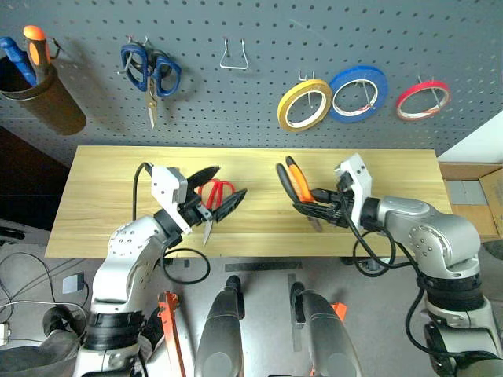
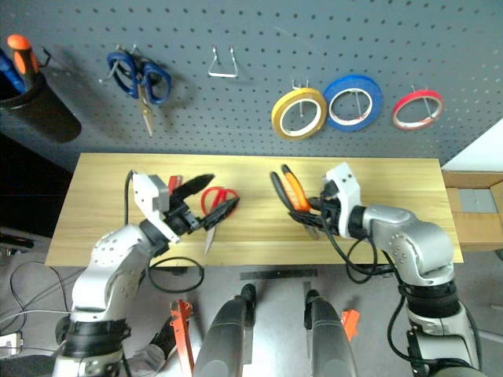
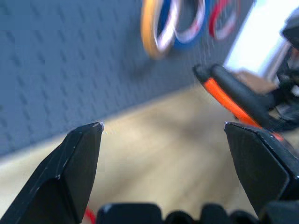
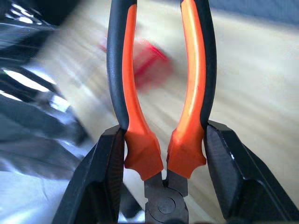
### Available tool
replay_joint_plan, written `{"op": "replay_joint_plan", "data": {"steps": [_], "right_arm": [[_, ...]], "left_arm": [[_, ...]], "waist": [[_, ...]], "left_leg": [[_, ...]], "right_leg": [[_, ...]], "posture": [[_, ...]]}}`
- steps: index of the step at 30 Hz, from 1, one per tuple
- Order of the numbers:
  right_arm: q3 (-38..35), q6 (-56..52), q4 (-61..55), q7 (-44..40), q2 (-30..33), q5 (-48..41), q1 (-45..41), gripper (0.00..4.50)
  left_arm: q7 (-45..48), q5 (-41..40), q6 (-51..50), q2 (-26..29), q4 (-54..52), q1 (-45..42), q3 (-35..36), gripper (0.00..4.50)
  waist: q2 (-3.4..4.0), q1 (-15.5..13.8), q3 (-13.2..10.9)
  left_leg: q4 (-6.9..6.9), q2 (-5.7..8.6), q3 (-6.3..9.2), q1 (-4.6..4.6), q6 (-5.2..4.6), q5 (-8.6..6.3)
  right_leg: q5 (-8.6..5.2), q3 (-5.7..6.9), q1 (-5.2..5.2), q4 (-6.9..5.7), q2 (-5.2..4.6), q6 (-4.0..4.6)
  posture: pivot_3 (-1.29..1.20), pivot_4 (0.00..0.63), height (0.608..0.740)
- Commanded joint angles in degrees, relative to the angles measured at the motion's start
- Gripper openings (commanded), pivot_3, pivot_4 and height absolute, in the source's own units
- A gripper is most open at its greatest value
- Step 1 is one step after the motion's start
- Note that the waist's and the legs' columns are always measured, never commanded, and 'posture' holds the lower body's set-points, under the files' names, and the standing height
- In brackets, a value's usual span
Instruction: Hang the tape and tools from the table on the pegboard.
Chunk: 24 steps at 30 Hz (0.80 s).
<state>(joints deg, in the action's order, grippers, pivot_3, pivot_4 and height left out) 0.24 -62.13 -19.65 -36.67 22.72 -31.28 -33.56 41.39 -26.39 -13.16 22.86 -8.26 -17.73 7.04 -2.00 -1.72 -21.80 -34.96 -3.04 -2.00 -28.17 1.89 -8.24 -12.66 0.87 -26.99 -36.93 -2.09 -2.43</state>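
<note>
Pliers point(image 4: 161, 116) up front, clamped in the right gripper point(image 1: 324, 206) w/ both black fingers pressing the orange-and-black handles just above the pivot, handles sticking out ahead, steel nose tucked back toward the wrist. Held clear above the table point(image 1: 110, 169). Left gripper point(image 1: 211, 194) hangs alongside, jaws spread wide, nothing in them. Just under it, red scissors point(image 1: 214, 198) lie flat on the wood, blades pointing back toward the near edge.

Risk from here, as I read it: grip sits low near the pivot, so the long handles could swing or slip if the wrist turns fast on the way up. Also the two arms sit near each other, so a clash is possible. Handles spread apart, so threading one onto a hook needs decent aim; miss it and the tool drops.

Far side: pegboard point(image 1: 259, 102) w/ a bare wire hook point(image 1: 233, 56) mid-board, likely target. Red tape ring point(image 1: 422, 100) already hangs at the right end, beside blue and yellow rolls.
</note>
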Motion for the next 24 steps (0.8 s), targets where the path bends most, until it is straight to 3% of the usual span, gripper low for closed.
{"op": "replay_joint_plan", "data": {"steps": [1, 6, 11, 24], "right_arm": [[-0.15, 3.41, -0.12, -0.01, -3.47, -2.59, -6.32, 1.98], [2.13, 9.07, 6.2, 0.63, -7.27, 0.23, -15.35, 1.98], [3.52, 17.47, 16.93, 0.78, -10.29, 4.62, -23.99, 1.98], [1.29, 43.53, 46.47, 4.4, -17.24, 14.76, -41.76, 1.98]], "left_arm": [[-0.92, -0.48, 2.54, -0.3, -0.09, -1.46, 1.95, 4.46], [-4.31, -1.9, 2.92, -1.33, -0.46, -2.54, 4.65, 4.46], [-9.84, -0.63, 4.71, -3.47, 0.73, -4.74, 7.36, 4.46], [-12.4, 3.18, 7.78, -5.29, 0.79, -3.09, 4.35, 4.46]], "waist": [[-0.29, 0.11, 0.77], [-0.39, 0.21, 1.97], [-0.41, -0.12, 2.1], [-0.4, -0.27, 2.1]], "left_leg": [[0.0, 0.01, 0.01, 0.0, 0.0, 0.0], [0.02, -0.03, 0.13, 0.16, -0.01, 0.06], [-0.07, -0.07, 0.14, 0.28, -0.16, 0.15], [-0.08, -0.28, 0.13, 0.33, -0.2, 0.19]], "right_leg": [[0.02, 0.01, 0.0, 0.0, 0.0, 0.0], [0.16, 0.11, 0.17, -0.06, 0.07, 0.15], [0.31, 0.15, 0.38, -0.05, 0.08, 0.22], [0.56, 0.21, 0.42, -0.14, 0.24, 0.59]], "posture": [[0.16, 0.222, 0.74], [0.17, 0.218, 0.74], [0.17, 0.257, 0.74], [0.15, 0.308, 0.74]]}}
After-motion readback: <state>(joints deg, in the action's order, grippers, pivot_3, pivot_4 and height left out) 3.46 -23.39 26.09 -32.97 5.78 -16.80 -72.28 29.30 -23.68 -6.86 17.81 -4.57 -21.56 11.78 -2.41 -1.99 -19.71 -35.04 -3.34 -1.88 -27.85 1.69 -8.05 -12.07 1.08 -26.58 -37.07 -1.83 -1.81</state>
